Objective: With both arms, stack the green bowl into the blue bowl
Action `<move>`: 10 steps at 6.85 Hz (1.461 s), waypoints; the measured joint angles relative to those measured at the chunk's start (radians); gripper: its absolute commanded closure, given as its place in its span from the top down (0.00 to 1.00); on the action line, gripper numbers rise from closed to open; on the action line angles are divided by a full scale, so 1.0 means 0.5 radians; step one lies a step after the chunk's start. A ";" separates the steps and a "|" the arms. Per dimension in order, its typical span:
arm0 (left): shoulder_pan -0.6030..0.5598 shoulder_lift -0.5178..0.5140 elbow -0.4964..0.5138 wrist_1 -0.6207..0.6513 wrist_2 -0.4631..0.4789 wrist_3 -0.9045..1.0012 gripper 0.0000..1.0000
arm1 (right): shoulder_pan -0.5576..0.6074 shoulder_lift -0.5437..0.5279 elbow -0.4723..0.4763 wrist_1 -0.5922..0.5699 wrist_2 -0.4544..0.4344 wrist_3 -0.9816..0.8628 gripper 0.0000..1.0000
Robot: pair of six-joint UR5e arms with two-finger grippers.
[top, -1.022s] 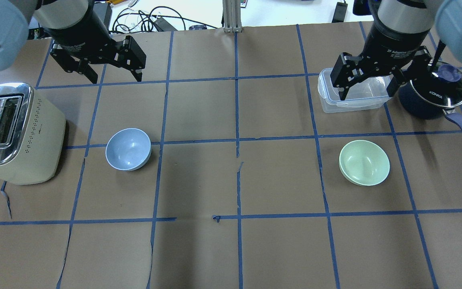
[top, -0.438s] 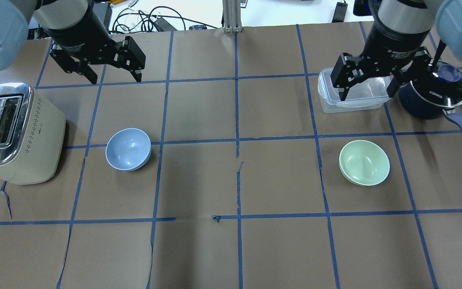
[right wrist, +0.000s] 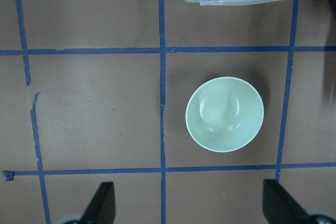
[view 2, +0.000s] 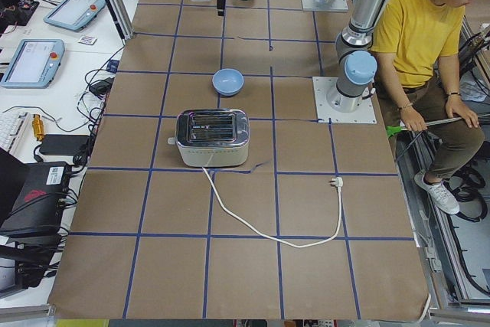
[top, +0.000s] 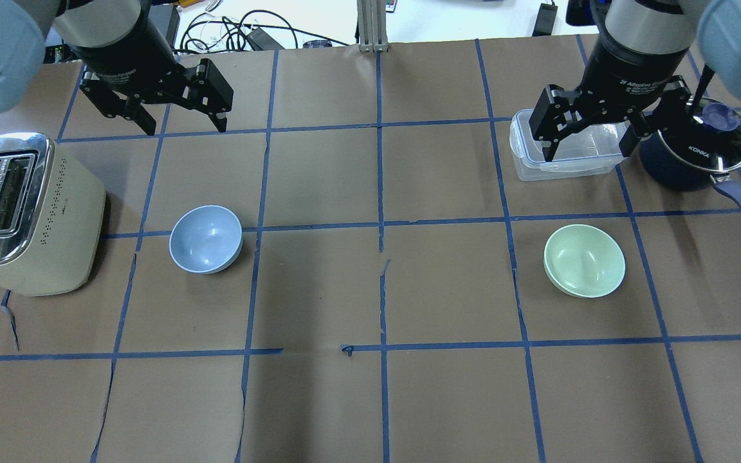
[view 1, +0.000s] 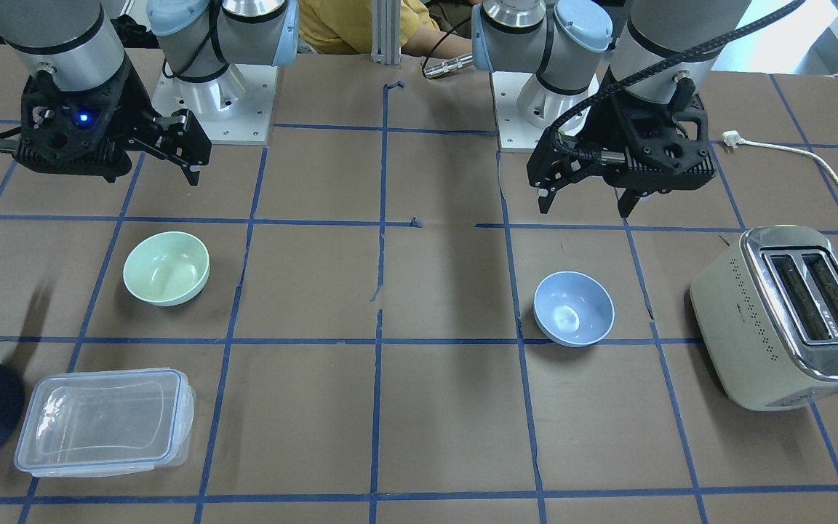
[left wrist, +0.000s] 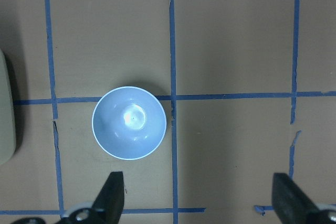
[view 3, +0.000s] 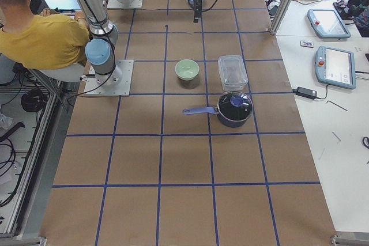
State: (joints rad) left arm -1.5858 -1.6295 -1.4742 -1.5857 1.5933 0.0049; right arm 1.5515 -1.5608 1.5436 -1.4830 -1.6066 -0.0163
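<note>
Both tools spread wide, neither bowl touched.
Little has shifted in the past second: the left tool (top: pixel 185 127), upper left, and the right tool (top: pixel 588 153), upper right, hang empty. The blue bowl (top: pixel 206 239) sits centre-left and the green bowl (top: pixel 584 260) centre-right, well apart on the tabletop (top: pixel 377 399). Stacking seems unstarted.

The green bowl (top: pixel 584 260) sits right way up on the desk, toward the right edge. It is pale, shiny and empty. The blue bowl (top: pixel 206 239) sits the same way toward the left edge, well apart from it. My left gripper (top: pixel 185 122) hangs high over the blue bowl's side, fingers spread wide. My right gripper (top: pixel 589 151) hangs likewise over the green bowl's side.
</note>
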 measured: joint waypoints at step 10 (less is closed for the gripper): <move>0.592 -0.381 -1.028 1.147 -0.031 0.533 0.16 | -0.153 0.238 0.753 -0.942 -0.005 -0.075 1.00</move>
State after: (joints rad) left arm -1.2899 -1.8201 -1.9881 -1.0123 1.5776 0.2715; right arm 1.4749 -1.4416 1.9200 -1.9540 -1.6090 -0.0540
